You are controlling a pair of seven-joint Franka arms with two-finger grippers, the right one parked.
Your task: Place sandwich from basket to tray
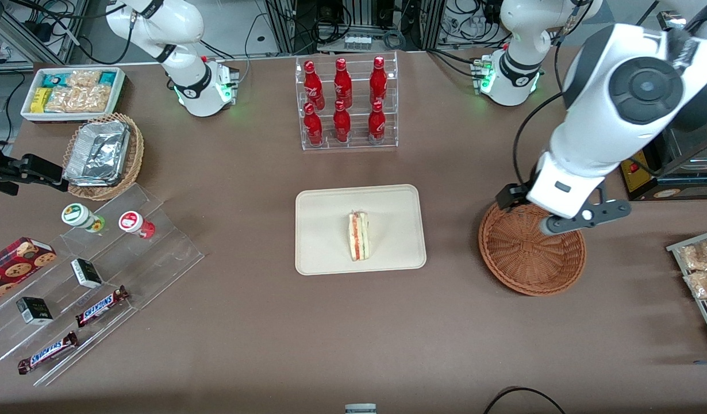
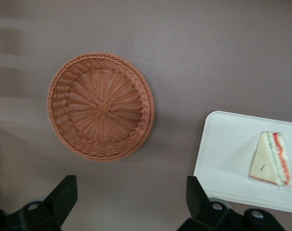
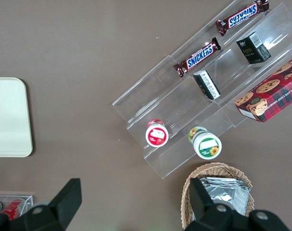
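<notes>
The sandwich (image 1: 359, 236) (image 2: 272, 159), a pale wedge with red and green filling, lies on the cream tray (image 1: 330, 207) (image 2: 222, 154) in the middle of the table. The reddish-brown wicker basket (image 1: 531, 256) (image 2: 101, 107) sits empty, toward the working arm's end. My left gripper (image 2: 131, 195) hangs high above the table, over the basket's rim farther from the front camera, and in the front view the arm's wrist (image 1: 566, 190) covers it. Its black fingers (image 2: 64, 195) are spread wide with only bare table between them.
A clear rack of red bottles (image 1: 346, 103) stands farther from the front camera than the tray. Snack packets on a wire rack (image 1: 698, 276) lie at the working arm's end. An acrylic step stand with candy bars (image 1: 95, 276) and a tan basket of foil trays (image 1: 103, 155) lie toward the parked arm's end.
</notes>
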